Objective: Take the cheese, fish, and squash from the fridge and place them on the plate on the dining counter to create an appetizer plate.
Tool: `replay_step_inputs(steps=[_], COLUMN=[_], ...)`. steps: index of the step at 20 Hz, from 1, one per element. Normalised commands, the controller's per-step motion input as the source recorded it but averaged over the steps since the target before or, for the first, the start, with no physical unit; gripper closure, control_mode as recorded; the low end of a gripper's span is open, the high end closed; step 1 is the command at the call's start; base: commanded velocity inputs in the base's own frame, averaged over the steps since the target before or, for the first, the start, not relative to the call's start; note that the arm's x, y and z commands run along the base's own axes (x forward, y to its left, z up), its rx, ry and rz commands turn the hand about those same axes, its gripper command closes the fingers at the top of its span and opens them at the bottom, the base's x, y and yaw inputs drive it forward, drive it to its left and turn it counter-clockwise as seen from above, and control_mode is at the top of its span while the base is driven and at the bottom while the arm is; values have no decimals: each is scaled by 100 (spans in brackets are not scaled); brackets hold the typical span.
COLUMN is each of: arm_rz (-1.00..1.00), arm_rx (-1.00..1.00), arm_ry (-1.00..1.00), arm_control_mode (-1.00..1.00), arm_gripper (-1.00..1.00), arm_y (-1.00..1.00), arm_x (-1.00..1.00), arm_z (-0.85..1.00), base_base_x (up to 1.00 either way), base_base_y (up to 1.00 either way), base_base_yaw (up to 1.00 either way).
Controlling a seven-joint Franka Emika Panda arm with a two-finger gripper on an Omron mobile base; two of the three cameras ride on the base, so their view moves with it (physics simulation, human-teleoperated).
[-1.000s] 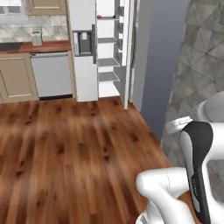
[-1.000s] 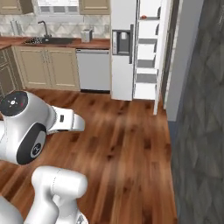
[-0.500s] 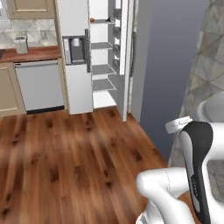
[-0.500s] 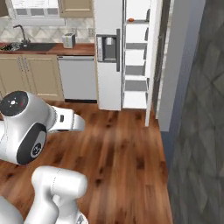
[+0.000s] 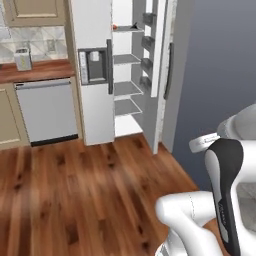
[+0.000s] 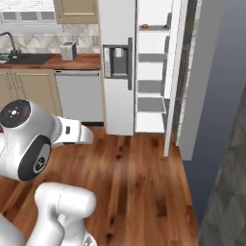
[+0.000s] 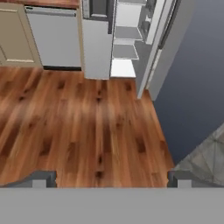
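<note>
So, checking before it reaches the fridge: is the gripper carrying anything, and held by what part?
Nothing is held: the gripper is open and bare, over wood floor.

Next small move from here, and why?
Probably keep driving the base toward the fridge: its right door stands open, a small orange item sits on the top shelf, but bare floor separates them from the open, empty tool.

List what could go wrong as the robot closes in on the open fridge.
1. The open fridge door juts out over the wood floor; the arm could clip its edge while reaching the shelves.
2. A small orange item sits high on the top shelf, likely a long reach.
3. The fingers are spread wide, so they could bump the shelves.
</note>
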Motion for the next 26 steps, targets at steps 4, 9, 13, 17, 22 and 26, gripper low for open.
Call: replay_step_inputs(steps=[4, 9, 13, 17, 22, 26], arm_rz=[0, 0, 0, 0, 0, 0], arm_rx=[0, 0, 0, 0, 0, 0], arm_ry=[0, 0, 0, 0, 0, 0], arm_control_mode=[100, 100, 100, 100, 100, 100], arm_gripper=[-100, -100, -100, -100, -100, -100], arm_y=[0, 0, 0, 0, 0, 0], arm_x=[0, 0, 0, 0, 0, 0], arm_z=[0, 0, 0, 0, 0, 0], base_base_x=[100, 100, 100, 99, 76, 52], base_base_y=[22, -7, -6, 0, -15, -44], base_base_yaw=[0, 0, 0, 0, 0, 0])
